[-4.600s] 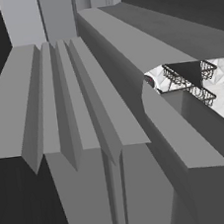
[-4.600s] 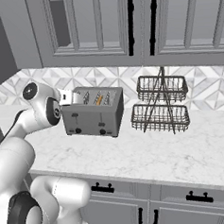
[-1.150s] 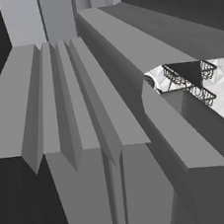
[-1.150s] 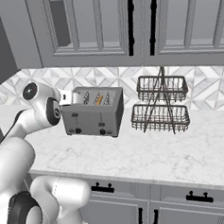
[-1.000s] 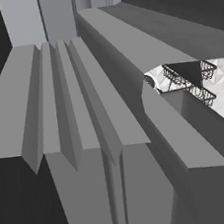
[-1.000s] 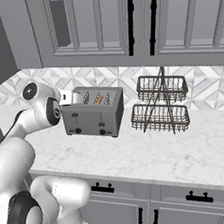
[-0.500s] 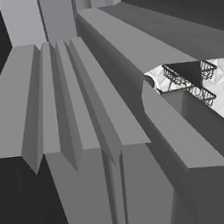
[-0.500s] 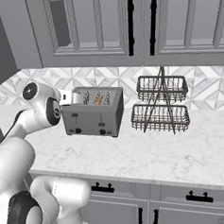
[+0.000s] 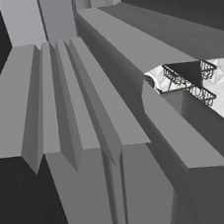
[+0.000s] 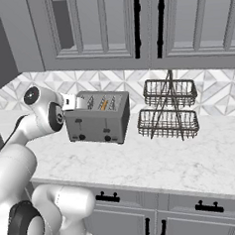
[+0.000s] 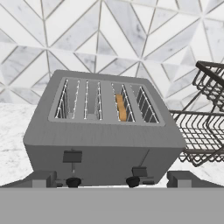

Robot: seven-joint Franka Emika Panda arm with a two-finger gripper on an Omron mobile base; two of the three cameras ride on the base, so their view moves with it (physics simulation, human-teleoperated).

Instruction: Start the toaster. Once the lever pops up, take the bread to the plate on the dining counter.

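Toaster (image 11: 103,127) is seen standing on the marble counter (image 10: 157,161), toward its back edge and against the tiled backsplash (image 11: 113,35). A two-tier wire basket rack (image 10: 168,108) stands just beside it, further along the back edge.

The bread (image 11: 120,107) sits upright in one of the right-hand slots, only its tan top edge showing; in the right base view it shows as a small orange sliver (image 10: 104,105) in the toaster top.

Two levers are noted on the front face. The left lever (image 11: 72,156) sits high in its track. The right lever (image 11: 139,171), on the bread's side, is already down. Two dark knobs lie below, near the bottom edge of the face.

The gripper (image 11: 111,178) is held in front of the toaster's lower front face, close to it, jaws spread fully wide and nothing held between them. Contact with the toaster cannot be judged either way. In the right base view the hand is hidden behind the arm's own wrist at the toaster's left end.

Step in hand is judged to be waiting for the toaster's lever to pop up. For this to be done well, the arm should be held still until the lever on the bread's side, not the empty side, pops up. Sideways force is to be avoided, as the toaster could be slid toward the rack. The knobs should be left untouched.
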